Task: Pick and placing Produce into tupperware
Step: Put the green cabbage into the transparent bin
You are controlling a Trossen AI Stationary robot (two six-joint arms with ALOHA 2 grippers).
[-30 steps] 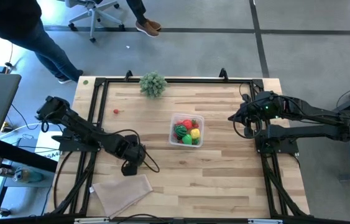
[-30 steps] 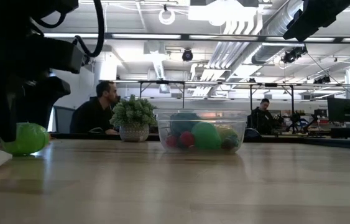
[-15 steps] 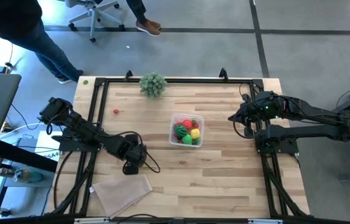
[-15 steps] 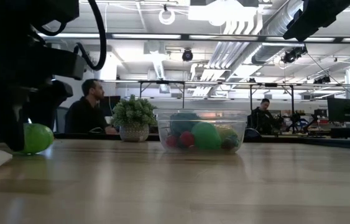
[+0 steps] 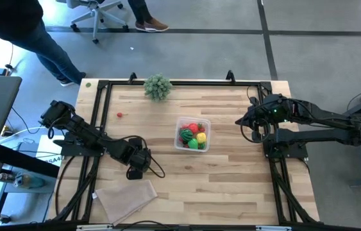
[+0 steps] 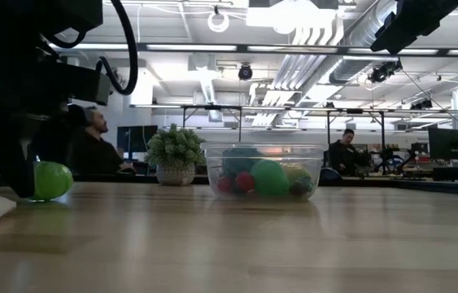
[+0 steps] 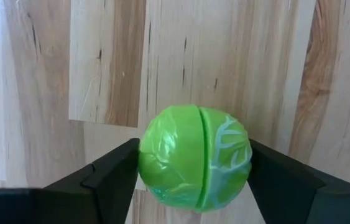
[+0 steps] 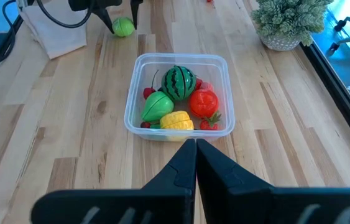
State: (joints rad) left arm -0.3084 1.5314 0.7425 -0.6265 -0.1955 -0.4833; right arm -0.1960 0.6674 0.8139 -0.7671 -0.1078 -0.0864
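Near desk's left edge, your left pincer (image 7: pixel 193 180) brackets green ball (image 7: pixel 194 158), fingers touching its sides, ready for lift toward tupperware (image 5: pixel 193 135); right pincer (image 8: pixel 194 155) waits shut.

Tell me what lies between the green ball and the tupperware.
Only bare wood: in the high view nothing lies between the green ball, flanked by the left claw, and the tupperware.

One tub (image 8: pixel 136 93), one green ball (image 7: pixel 194 158) outside it, one red berry (image 5: pixel 120 115) loose, one plant (image 5: pixel 158 86), one cloth (image 5: pixel 127 196), two arms.
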